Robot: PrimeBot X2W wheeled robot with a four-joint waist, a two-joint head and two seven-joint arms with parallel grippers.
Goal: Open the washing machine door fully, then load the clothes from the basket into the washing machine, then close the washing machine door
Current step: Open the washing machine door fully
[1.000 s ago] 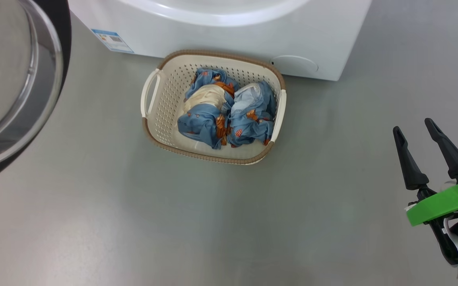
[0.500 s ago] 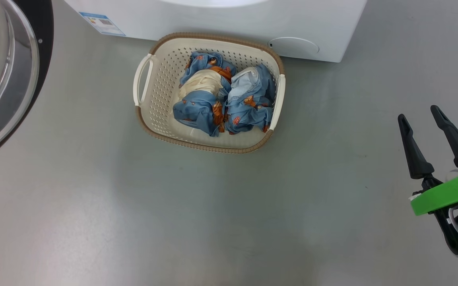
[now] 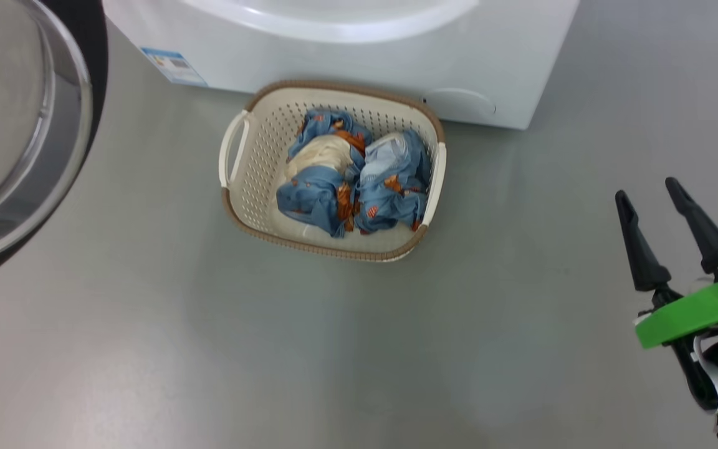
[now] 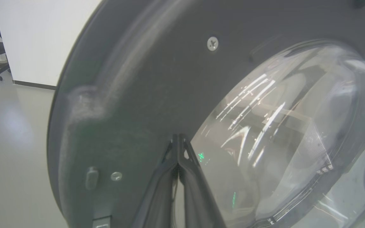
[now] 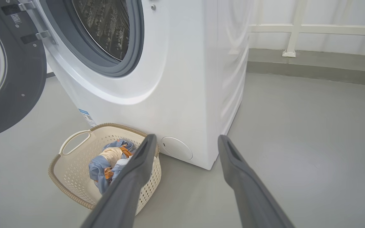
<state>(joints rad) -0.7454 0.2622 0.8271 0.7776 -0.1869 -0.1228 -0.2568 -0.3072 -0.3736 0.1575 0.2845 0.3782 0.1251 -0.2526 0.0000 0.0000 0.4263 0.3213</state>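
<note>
Only the head camera has shifted; the clothes (image 3: 353, 187) stay bundled in the basket (image 3: 334, 252) before the washing machine (image 3: 365, 56). Fingers of the left gripper (image 4: 178, 142) press together at the open washing machine door (image 4: 131, 95), while those of the right gripper (image 3: 646, 192) stand wide, empty.

Camera tilt back up — more washing machine (image 3: 365, 68) front visible

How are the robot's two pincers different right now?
The left pincer is shut, fingers together; the right pincer is open, fingers apart. The left pincer points at the washing machine door; the right pincer hangs over the floor beside the basket. Both have long dark fingers and hold nothing.
</note>
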